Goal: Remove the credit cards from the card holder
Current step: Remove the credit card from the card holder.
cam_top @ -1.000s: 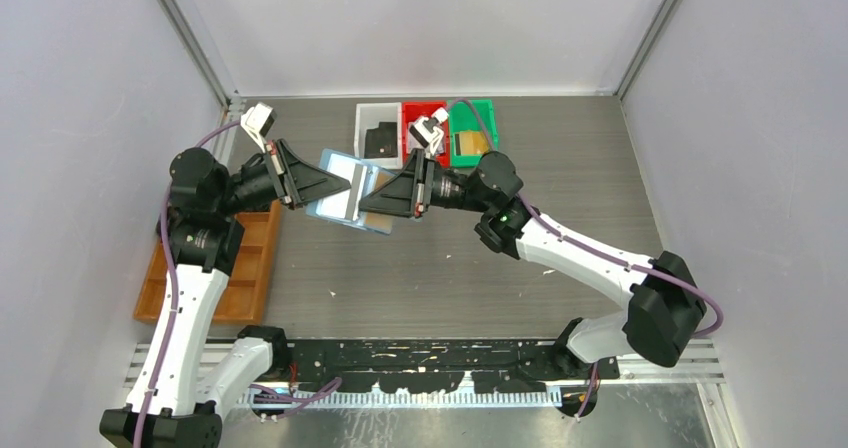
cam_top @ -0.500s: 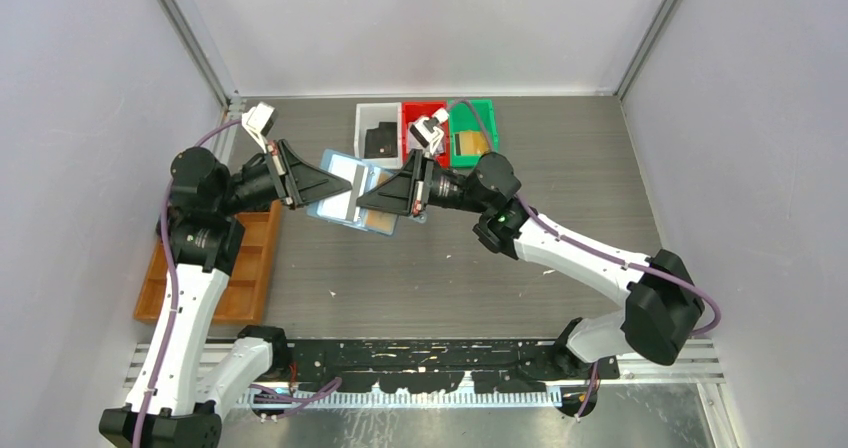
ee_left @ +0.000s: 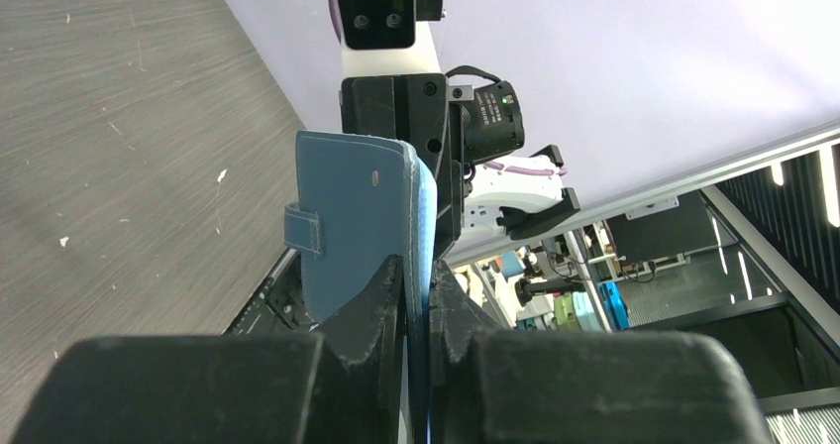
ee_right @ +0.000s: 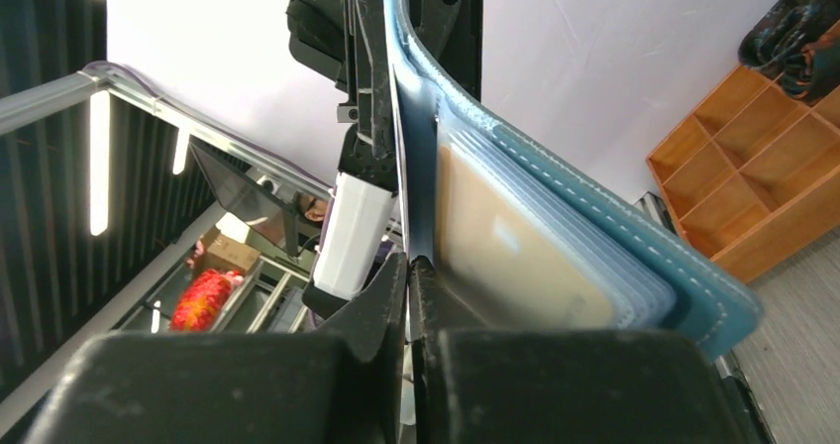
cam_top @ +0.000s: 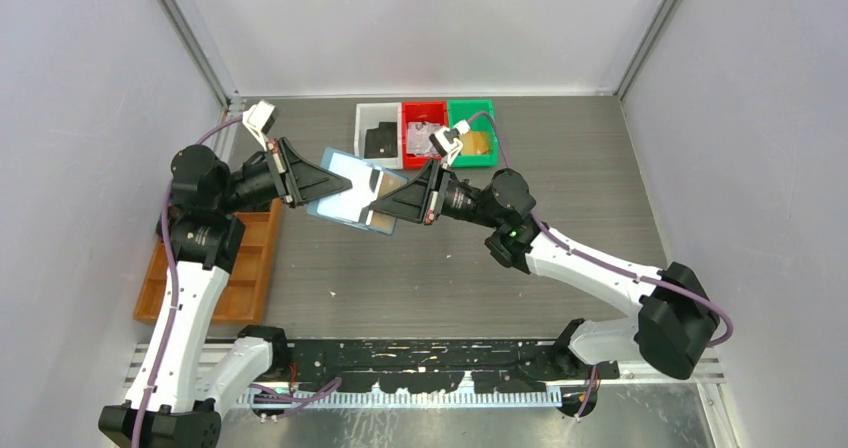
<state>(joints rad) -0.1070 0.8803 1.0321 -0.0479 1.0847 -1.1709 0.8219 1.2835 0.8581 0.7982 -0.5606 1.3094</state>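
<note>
We see the card holder held in the air in the upper middle of the overhead view, stretched between the two arms. The left gripper is pinched tight on its lower edge. The right gripper is closed down narrow on a thin dark edge that we take for a credit card, lying just beside the pale inner lining. We cannot tell whether it is already free of its slot. A tan card sits in the clear sleeves beside it. Our worry is the pull. The left grip is a small bite on one edge, so if the card binds in its pocket the whole holder may be dragged out of that grip and fall. If the right fingers have caught a sleeve leaf along with the card, they may tug the holder askew instead. The card could also slide from so shallow a pinch. Compared with a second ago, the right arm has drawn away toward the right and slightly lower in the overhead view, uncovering more of the red bin. The left arm has hardly shifted, and the holder shows more of its pale face.
</note>
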